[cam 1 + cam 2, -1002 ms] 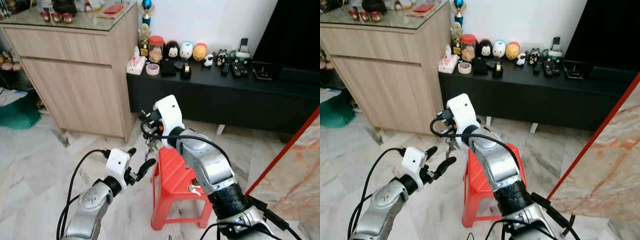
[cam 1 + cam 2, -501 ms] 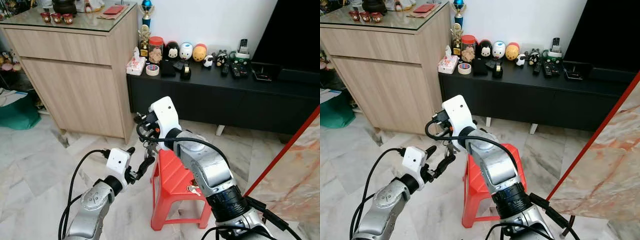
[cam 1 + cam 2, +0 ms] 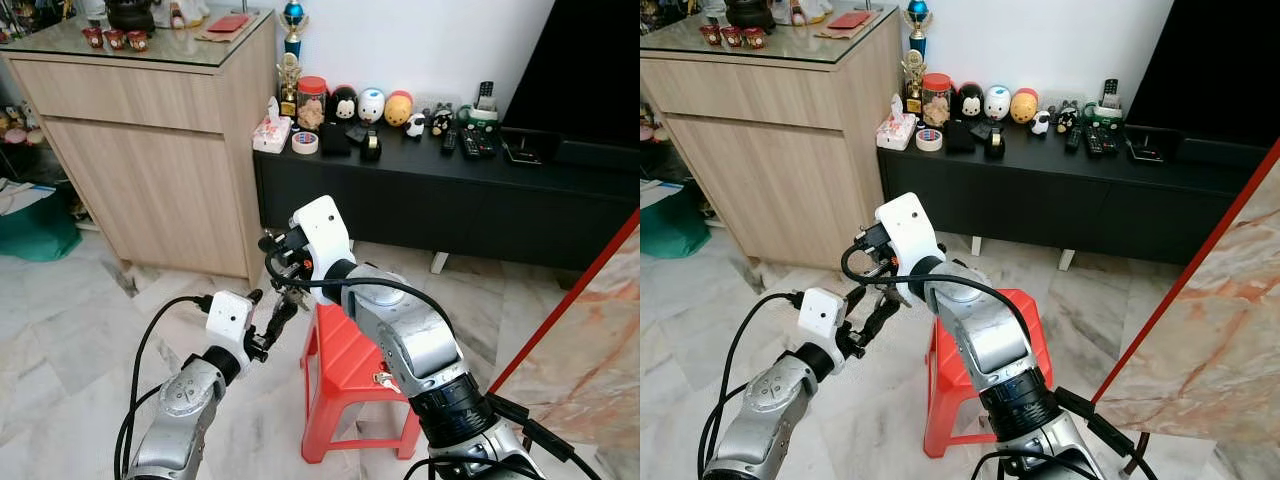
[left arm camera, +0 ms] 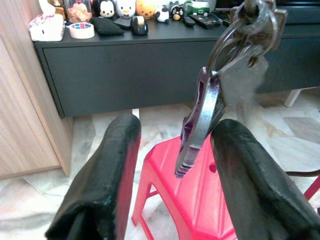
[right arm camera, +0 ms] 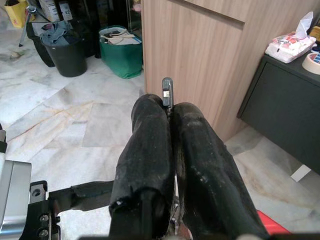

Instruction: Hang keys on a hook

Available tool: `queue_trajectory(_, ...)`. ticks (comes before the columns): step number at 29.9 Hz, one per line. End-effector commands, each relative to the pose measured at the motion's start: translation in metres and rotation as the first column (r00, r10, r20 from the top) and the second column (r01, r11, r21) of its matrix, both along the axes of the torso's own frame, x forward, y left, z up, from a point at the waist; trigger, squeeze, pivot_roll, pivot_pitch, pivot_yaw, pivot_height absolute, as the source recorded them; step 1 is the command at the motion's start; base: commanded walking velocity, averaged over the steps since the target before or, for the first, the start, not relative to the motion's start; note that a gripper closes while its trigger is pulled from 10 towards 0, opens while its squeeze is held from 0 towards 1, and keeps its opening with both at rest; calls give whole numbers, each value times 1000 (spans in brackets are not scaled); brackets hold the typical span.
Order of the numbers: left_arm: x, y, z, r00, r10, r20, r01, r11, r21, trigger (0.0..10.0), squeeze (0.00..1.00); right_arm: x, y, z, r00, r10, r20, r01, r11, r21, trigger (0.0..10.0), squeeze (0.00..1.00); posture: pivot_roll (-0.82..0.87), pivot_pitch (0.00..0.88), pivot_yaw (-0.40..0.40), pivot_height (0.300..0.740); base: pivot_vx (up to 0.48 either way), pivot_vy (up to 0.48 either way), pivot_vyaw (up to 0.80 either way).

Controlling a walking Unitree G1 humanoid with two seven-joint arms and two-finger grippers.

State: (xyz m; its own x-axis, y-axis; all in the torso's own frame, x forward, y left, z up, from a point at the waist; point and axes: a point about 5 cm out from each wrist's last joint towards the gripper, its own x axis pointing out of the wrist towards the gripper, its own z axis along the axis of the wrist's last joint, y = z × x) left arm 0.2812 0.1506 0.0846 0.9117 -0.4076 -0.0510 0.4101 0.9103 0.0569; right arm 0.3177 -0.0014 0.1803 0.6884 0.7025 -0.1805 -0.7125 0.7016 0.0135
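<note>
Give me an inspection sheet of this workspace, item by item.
Surface: red stool on marble floor.
Job's things: keys hanging from right end effector; hook: nothing seen.
Clutter: figurines, tape roll, remotes on black TV console.
Grippers: right end effector shut on keys; left end effector open around the dangling keys.
Cables: black cable looping along left arm.
Surroundings: wooden cabinet, red-edged marbled panel.

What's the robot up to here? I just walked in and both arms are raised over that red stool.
The right gripper is shut on a bunch of keys, which dangles above the floor beside the red stool. The left gripper is open with its fingers on either side of the hanging keys, not closed on them yet. It looks like a handover between arms. No hook can be made out.
</note>
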Motion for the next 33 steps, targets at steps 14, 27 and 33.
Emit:
queue_trajectory(14,1,0,1,1000,-13,13,13,1000,25,0,0,-2,0,8,1000,1,23,-2,1000,21,10000,0,102,0,-86,740,0,0,0)
queue_trajectory(27,-2,1,-1,1000,-19,-2,19,1000,22,0,0,4,-9,8,999,-28,26,28,1000,13,10000,0,101,0,-85,740,0,0,0)
queue_trajectory(33,-1,0,-1,1000,-26,-1,26,999,20,0,0,4,-9,8,999,-32,25,31,999,16,10000,0,102,0,-83,740,0,0,0)
